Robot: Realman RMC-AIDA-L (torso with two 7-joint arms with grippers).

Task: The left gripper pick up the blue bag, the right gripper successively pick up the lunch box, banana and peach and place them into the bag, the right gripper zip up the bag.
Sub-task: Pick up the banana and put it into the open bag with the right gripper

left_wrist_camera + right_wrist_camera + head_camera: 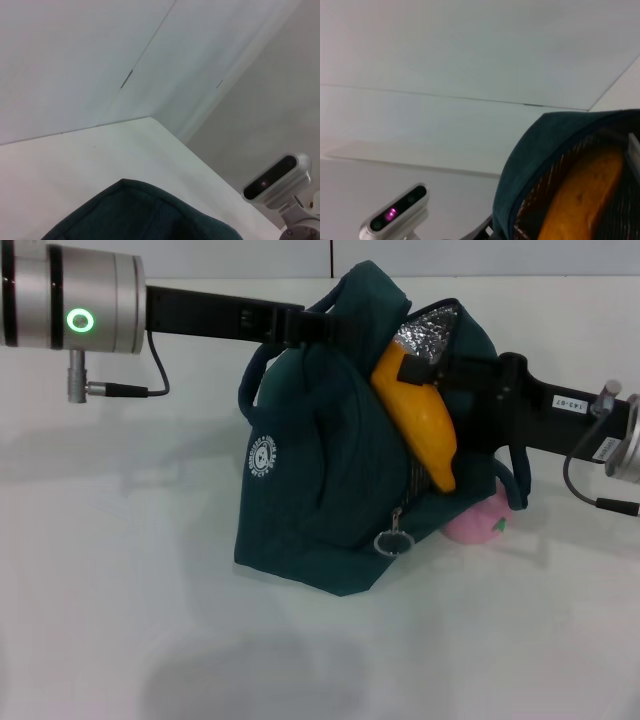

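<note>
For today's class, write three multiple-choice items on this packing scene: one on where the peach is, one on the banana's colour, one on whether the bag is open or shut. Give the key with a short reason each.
1. Where is the peach?
A. On the table beside the bag's base, on the robot's right
B. Inside the bag
C. Held in the left gripper

2. What colour is the banana?
A. Green
B. Orange-yellow
C. Purple

3. What state is the bag in?
A. Zipped shut
C. Lying flat and folded
B. Open at the top, silver lining showing

Key:
1 A, the pink peach rests on the table against the bag's lower edge.
2 B, its orange-yellow body sticks out of the bag's opening, by the right gripper.
3 B, the mouth gapes, the zipper pull hangs low, and the left gripper is at the bag's top.
</note>
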